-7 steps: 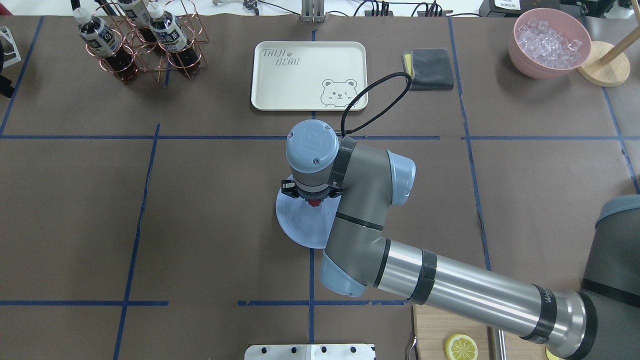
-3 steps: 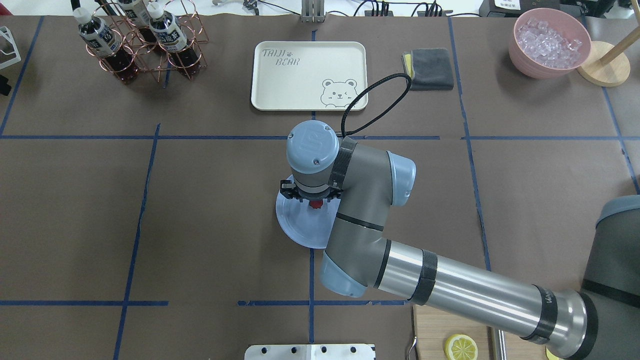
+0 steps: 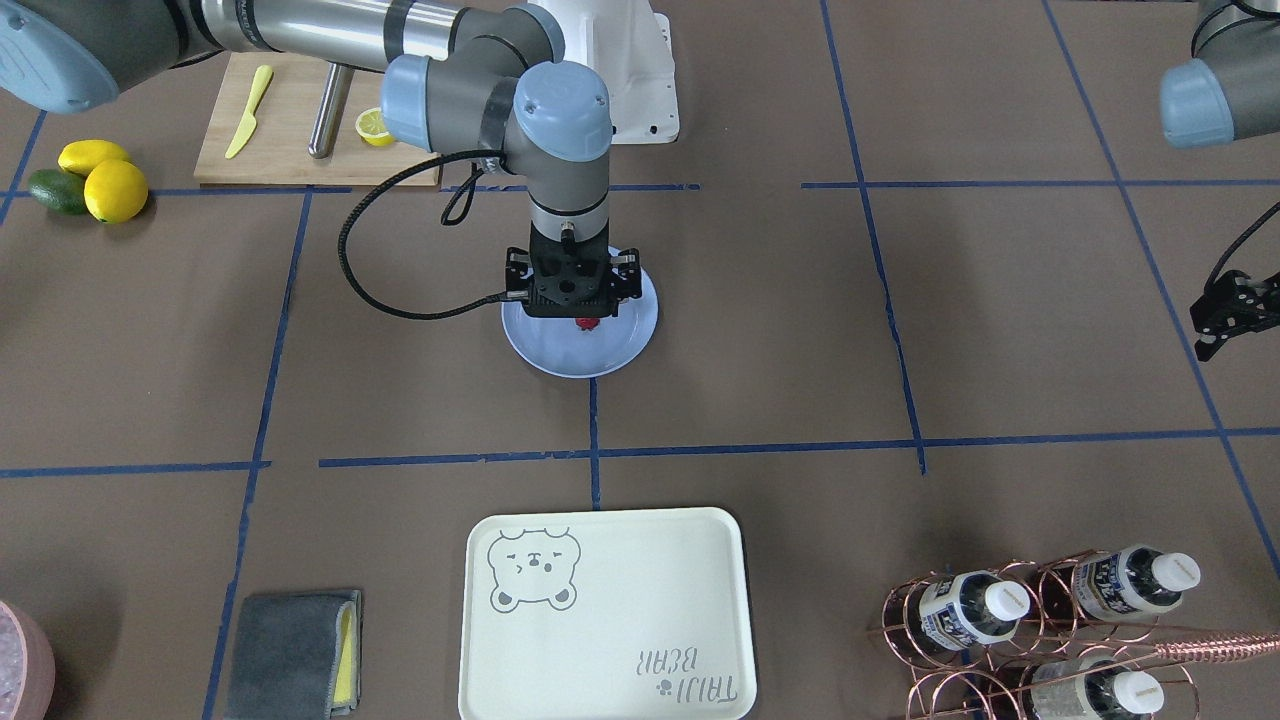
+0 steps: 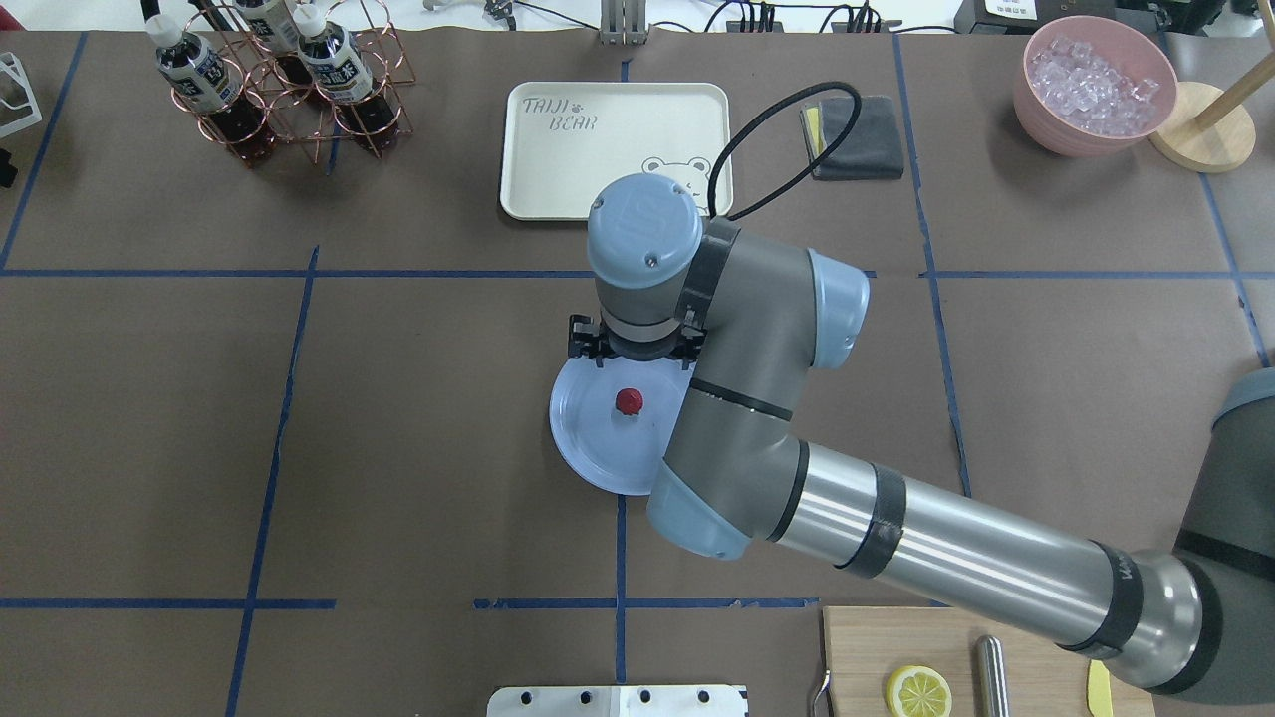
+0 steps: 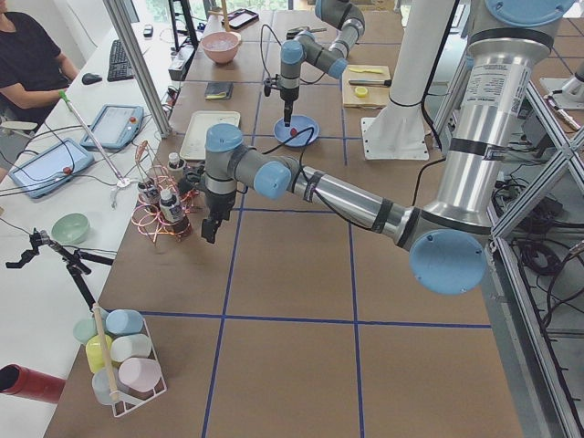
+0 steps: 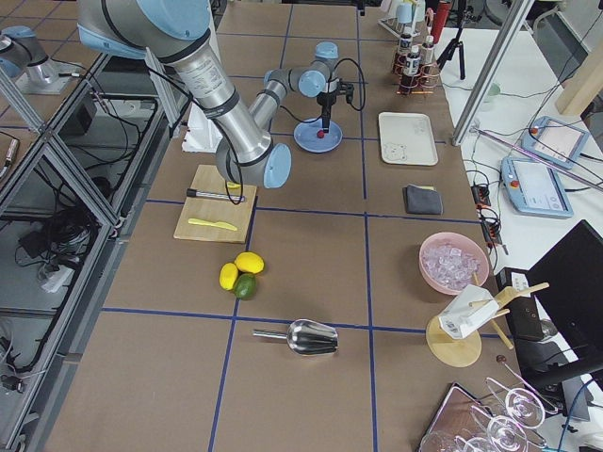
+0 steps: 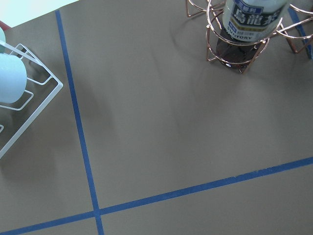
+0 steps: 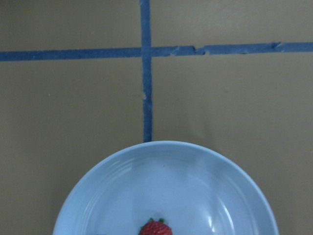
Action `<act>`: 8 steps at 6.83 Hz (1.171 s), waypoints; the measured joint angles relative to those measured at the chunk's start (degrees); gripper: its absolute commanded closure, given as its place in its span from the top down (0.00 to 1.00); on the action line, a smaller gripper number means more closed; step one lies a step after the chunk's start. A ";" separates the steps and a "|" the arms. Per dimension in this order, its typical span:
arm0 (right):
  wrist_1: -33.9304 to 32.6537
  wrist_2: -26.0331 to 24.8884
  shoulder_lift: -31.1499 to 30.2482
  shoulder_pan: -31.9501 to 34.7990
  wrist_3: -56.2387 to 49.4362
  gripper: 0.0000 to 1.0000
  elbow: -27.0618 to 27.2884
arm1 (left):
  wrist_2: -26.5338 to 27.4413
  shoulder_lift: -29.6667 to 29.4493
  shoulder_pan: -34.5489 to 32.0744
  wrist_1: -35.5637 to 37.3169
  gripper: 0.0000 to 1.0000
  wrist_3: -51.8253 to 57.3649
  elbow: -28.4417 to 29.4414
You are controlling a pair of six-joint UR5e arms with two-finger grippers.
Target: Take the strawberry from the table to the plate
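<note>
- Counter (image 4: 418,418): brown paper covering, squared off by blue tape lines (image 4: 279,418).
- Strawberry (image 4: 629,401) lies loose near the middle of the plate (image 4: 588,448), at the centre of the overhead frame.
- Right hand (image 3: 573,310) hangs above the plate with its jaws spread, holding nothing.
- Left hand (image 3: 1215,325), right edge of the front view: it is open.
- Side desk (image 5: 55,228), left of the left-end view; person (image 5: 27,55) seated at upper left.

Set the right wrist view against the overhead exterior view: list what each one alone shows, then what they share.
Right wrist only: the green leaves of the strawberry. Overhead only: the right arm, the bear-print tray, the bottles in a copper rack, and the pink bowl of ice. Both: the strawberry lying free on the light-blue plate, and the blue tape cross on the table.
</note>
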 measured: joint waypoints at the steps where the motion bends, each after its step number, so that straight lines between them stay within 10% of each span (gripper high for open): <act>1: -5.00 1.11 -1.34 2.49 -3.17 1.00 4.53 | -0.46 0.02 -0.41 0.18 1.00 0.08 0.17; 4: -10.68 5.90 -17.69 14.45 -24.26 1.00 20.97 | -5.27 1.49 -4.85 0.45 1.00 5.81 2.83; 8: -10.38 22.64 -37.83 39.94 -59.75 1.00 23.50 | -13.41 5.33 -14.41 0.23 1.00 20.28 13.05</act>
